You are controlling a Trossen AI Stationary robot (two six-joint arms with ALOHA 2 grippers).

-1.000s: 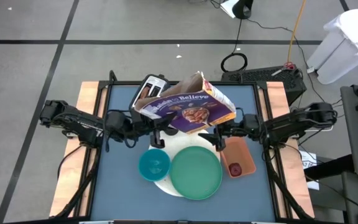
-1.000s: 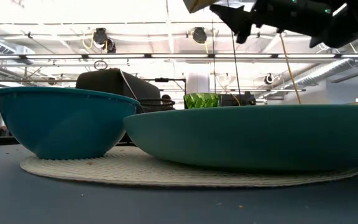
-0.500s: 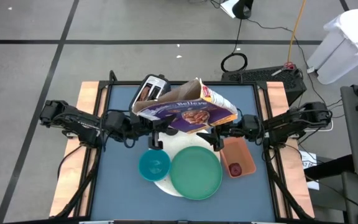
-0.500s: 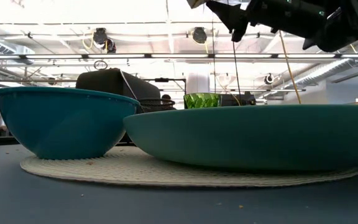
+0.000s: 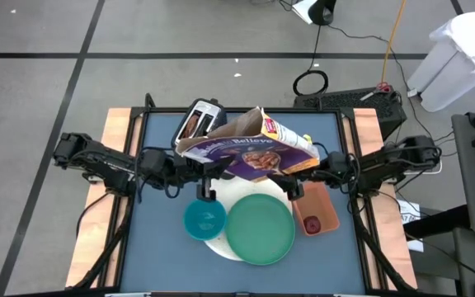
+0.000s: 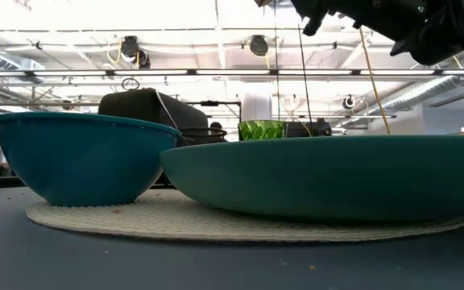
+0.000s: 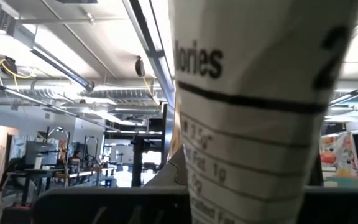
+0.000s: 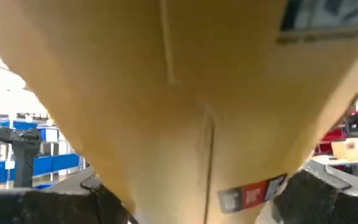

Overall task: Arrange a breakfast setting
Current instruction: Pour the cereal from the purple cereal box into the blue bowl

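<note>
A purple cereal box (image 5: 250, 153) hangs above the table's middle between both grippers. My left gripper (image 5: 207, 175) is shut on its left end and my right gripper (image 5: 292, 176) is part open around its right end. Below, the small teal bowl (image 5: 204, 219) and the large green plate (image 5: 259, 228) rest on the white round placemat (image 5: 219, 244). The small red fruit (image 5: 312, 223) lies in the orange tray (image 5: 317, 206). The yellow-green cup (image 6: 262, 129) shows behind the plate in the low view. The black cup and the spoon are out of view. My left gripper has the box's left end between its two fingers, at the printed nutrition panel (image 7: 241, 155). It comes level from the table's left. The box is lifted clear of the table. My right gripper has the box's right end between its two fingers, on a plain brown cardboard face (image 8: 197, 155). It comes level from the table's right. The box hangs clear above the plate.
The silver-black toaster (image 5: 198, 120) stands at the far left of the blue table top (image 5: 159, 247). The orange tray lies just right of the green plate, under my right arm (image 6: 409, 20). Bare table shows at the near left.
My right gripper has gone up, almost leaving the low view. The box has tipped a little flatter, and its right end has shifted slightly toward the table's right edge. It stays held by my left gripper only, clear of the table.
</note>
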